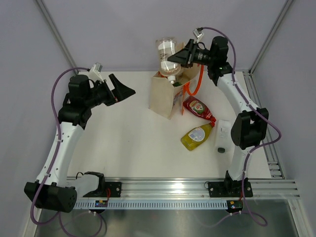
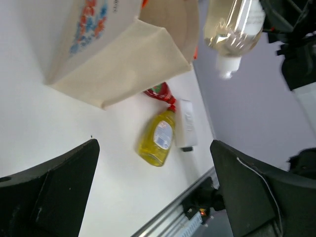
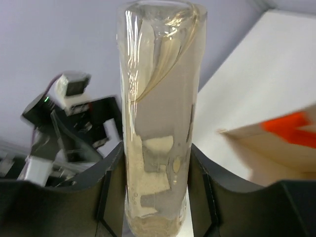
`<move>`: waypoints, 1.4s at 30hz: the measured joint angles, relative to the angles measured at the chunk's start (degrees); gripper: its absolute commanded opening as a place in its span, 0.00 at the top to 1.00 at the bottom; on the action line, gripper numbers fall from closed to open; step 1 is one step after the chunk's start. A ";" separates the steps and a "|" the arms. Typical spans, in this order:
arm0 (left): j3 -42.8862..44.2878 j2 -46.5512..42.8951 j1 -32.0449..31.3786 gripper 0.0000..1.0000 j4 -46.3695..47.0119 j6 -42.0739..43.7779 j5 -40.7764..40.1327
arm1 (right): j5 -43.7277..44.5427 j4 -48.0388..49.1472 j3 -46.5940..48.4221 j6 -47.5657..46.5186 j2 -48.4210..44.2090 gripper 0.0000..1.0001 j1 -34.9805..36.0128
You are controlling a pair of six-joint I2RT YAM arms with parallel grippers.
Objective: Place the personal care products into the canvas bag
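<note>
**Top view.** The bag (image 1: 163, 98) stands upright at the far middle of the table (image 1: 128, 143), with an orange handle (image 1: 195, 83) hanging on its right side. The right gripper (image 1: 180, 55) is above the bag, closed partway on the clear bottle (image 1: 167, 52), which it holds cap down. The cap end lines up with the bag's mouth. The left gripper (image 1: 126, 89) hangs to the left of the bag, jaws spread wide, holding nothing. To the right of the bag three bottles lie on the table: the red bottle (image 1: 197, 108), the yellow bottle (image 1: 195, 137) just in front of it, and the white bottle (image 1: 224, 133), dark cap toward the near edge.

**Left wrist view.** The two fingers (image 2: 49, 197) stand far apart with nothing gripped between them. This view shows a blue-and-red print (image 2: 89, 22) on the bag's side, which the top view shows only in part. It also shows the clear bottle's white cap (image 2: 225, 66) in the air, not touching the bag. The bag's corner partly hides the red bottle; the yellow and white bottles lie side by side.

**Right wrist view.** The clear bottle fills the centre, its body clamped between both fingers (image 3: 106, 197) and touching each. Pale amber liquid shows inside. The bag's rim with an orange patch appears at the right edge. The cap and the three lying bottles are outside this view.
</note>
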 measured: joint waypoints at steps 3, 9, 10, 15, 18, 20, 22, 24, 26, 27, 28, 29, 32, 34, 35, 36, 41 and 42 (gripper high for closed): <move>0.28 -3.15 0.63 0.01 -5.01 4.35 -5.40 | 7.54 -12.55 4.61 -8.09 0.07 1.00 -4.96; -0.63 -10.88 2.97 0.01 -8.68 8.11 -12.59 | 24.94 -31.12 12.11 -19.28 2.38 1.00 -7.89; -1.16 -11.76 3.19 0.01 -8.55 8.15 -13.27 | 26.80 -33.24 12.85 -20.11 3.06 1.00 -7.56; -6.36 -14.40 3.96 0.01 -7.74 6.14 -15.52 | 33.31 -39.50 13.66 -25.38 6.93 0.68 -4.79; -10.16 -14.23 4.13 0.01 -6.34 5.25 -14.47 | 34.82 -42.58 13.66 -29.86 9.05 0.35 -2.80; -11.80 -14.12 4.20 0.01 -5.70 4.81 -13.49 | 35.26 -43.54 13.70 -32.59 9.70 0.22 -1.64; -12.46 -13.84 4.22 0.01 -5.22 4.63 -12.00 | 35.23 -43.78 14.60 -35.74 9.73 0.09 -0.81; -12.66 -13.53 4.11 0.01 -3.80 4.76 -10.34 | 35.28 -43.76 17.33 -39.30 9.68 0.00 -0.35; -12.70 -13.07 3.10 0.01 -3.13 5.66 -9.49 | 35.21 -43.39 19.56 -42.82 8.81 0.00 -0.39; -12.70 -12.66 2.12 0.01 -3.02 6.32 -9.27 | 34.80 -43.43 20.15 -44.94 7.91 0.00 -0.59; -12.70 -12.13 0.85 0.01 -3.02 6.99 -9.14 | 34.03 -43.50 20.46 -46.51 7.04 0.00 -0.76; -12.70 -11.43 -0.48 0.01 -3.04 7.72 -9.11 | 32.81 -43.74 20.65 -49.20 5.49 0.00 -1.11; -12.76 -9.42 -3.80 0.01 -3.02 9.35 -9.07 | 28.87 -45.88 20.39 -55.63 0.94 0.01 -2.36; -13.51 -8.72 -5.40 0.01 -2.84 10.25 -9.11 | 25.75 -47.34 17.79 -59.80 -3.82 0.01 -3.93; -14.10 -8.72 -5.97 0.01 -2.75 10.62 -9.18 | 24.26 -48.04 16.00 -61.64 -6.34 0.00 -4.94; -15.02 -8.72 -6.71 0.01 -2.43 10.95 -9.42 | 22.45 -49.07 13.60 -63.56 -9.16 0.01 -6.27; -20.52 -8.79 -9.68 0.01 -0.50 11.58 -10.19 | 18.03 -57.70 1.99 -73.59 -17.40 0.01 -13.62; -21.75 -8.74 -10.05 0.01 -0.24 11.54 -10.19 | 18.93 -59.56 -0.70 -75.54 -17.57 0.00 -14.36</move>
